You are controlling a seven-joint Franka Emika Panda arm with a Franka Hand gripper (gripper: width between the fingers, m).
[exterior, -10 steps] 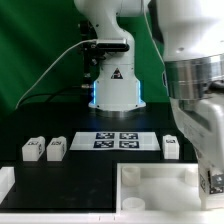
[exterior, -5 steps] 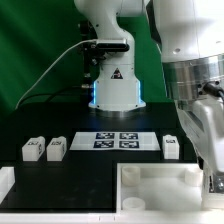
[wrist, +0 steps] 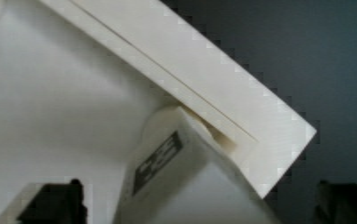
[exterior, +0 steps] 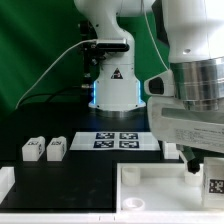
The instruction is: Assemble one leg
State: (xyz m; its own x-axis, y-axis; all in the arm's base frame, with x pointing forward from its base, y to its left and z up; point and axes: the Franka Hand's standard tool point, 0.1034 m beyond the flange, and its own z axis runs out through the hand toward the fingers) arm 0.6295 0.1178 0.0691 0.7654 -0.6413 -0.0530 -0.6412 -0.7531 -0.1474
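The large white tray (exterior: 160, 185) lies at the near edge of the black desk (exterior: 85, 170) with the arm (exterior: 195, 70) lowered over its corner on the exterior view's right, where a tagged leg (wrist: 166, 160) sits directly ahead of the jaws, pressed against the tray's raised wall. The jaws are open and do not grip it. Two more small white tagged legs (exterior: 44, 149) stand side by side toward the exterior view's left.

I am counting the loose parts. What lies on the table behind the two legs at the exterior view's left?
Behind the two legs only bare black table shows, then the green backdrop. To their right lies the marker board, whose right end the arm hides.
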